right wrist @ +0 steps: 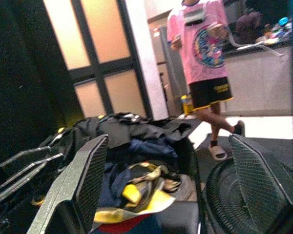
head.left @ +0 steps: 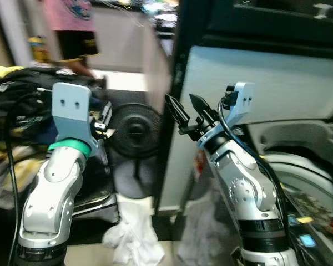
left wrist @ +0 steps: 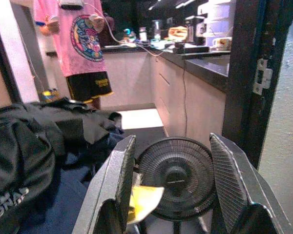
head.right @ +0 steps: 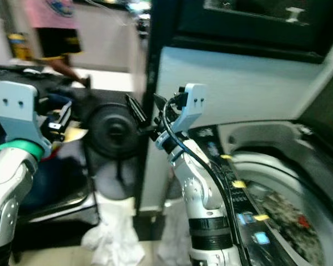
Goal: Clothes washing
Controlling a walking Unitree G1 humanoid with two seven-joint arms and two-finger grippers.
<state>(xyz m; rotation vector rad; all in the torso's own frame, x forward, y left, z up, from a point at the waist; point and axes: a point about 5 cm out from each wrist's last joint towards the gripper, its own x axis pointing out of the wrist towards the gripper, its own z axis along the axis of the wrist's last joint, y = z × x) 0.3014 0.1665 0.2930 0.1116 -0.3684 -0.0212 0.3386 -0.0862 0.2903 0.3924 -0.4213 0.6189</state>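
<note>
A heap of dark and yellow clothes lies in a basket at my left, and it also appears as the clothes heap in the right wrist view. At my right stands the top-loading washing machine, lid up, with laundry in its drum. My left gripper is raised beside the heap, open and holding nothing. My right gripper is held up in the middle, left of the washer, open and holding nothing.
A black floor fan stands straight ahead between the arms. White cloths lie crumpled on the floor below it. A dark door frame borders the white wall behind the washer. A person in a pink shirt stands at the back.
</note>
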